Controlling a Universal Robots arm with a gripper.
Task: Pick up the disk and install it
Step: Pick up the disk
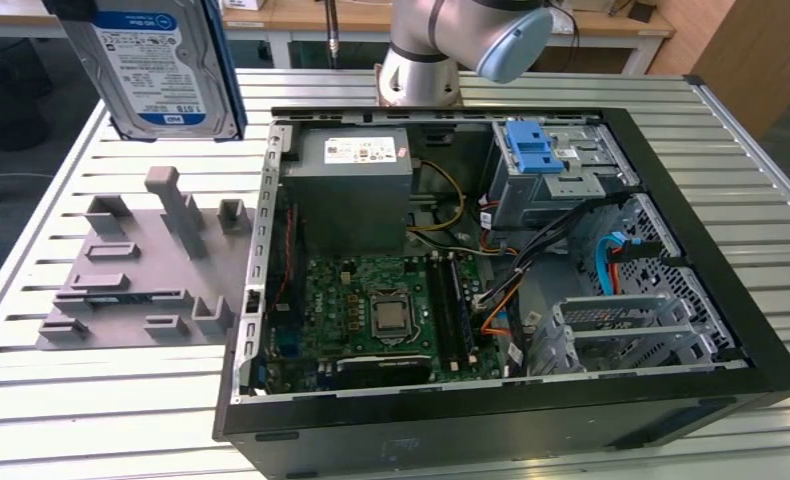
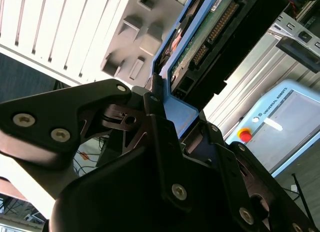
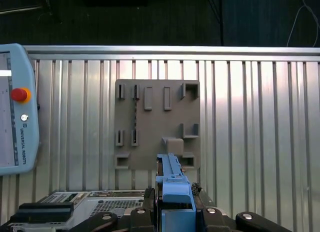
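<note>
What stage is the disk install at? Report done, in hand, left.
Done: the disk is picked up and held in the air above the slatted table, beside the grey fixture. In hand: the claw is shut on its blue side rail. Left: the install; the disk is not yet inside the open computer case.
</note>
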